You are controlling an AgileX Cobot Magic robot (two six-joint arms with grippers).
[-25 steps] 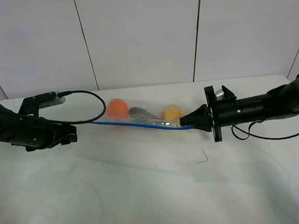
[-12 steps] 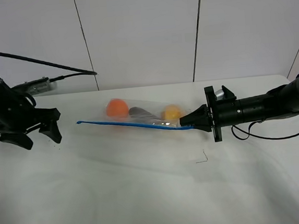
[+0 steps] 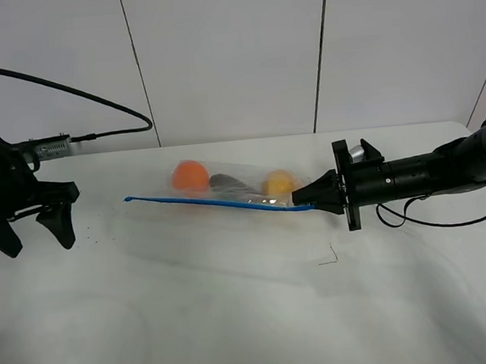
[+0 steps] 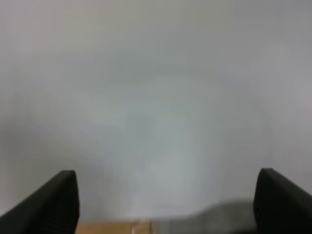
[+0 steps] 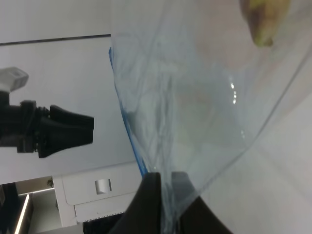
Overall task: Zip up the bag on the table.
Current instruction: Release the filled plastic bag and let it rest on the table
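Exterior high view. Left gripper (image 3: 41, 244): jaws spread, empty, now drawn back toward 9 o'clock, clear of the zip strip (image 3: 211, 202). Right gripper (image 3: 301, 200): pinching the bag (image 3: 226, 182) at its 3 o'clock corner. Bag: toward 12 o'clock on the table (image 3: 238, 319). Zipping judged finished.

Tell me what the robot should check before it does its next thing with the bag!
1. The right gripper pinches one end of the bag: ok.
2. The left gripper is open and holds nothing: ok.
3. The left gripper is at the blue zip strip: not ok, it hangs apart from it.
4. The zip is shut all along: cannot tell.
5. The orange, eggplant and pear are inside the bag: ok.
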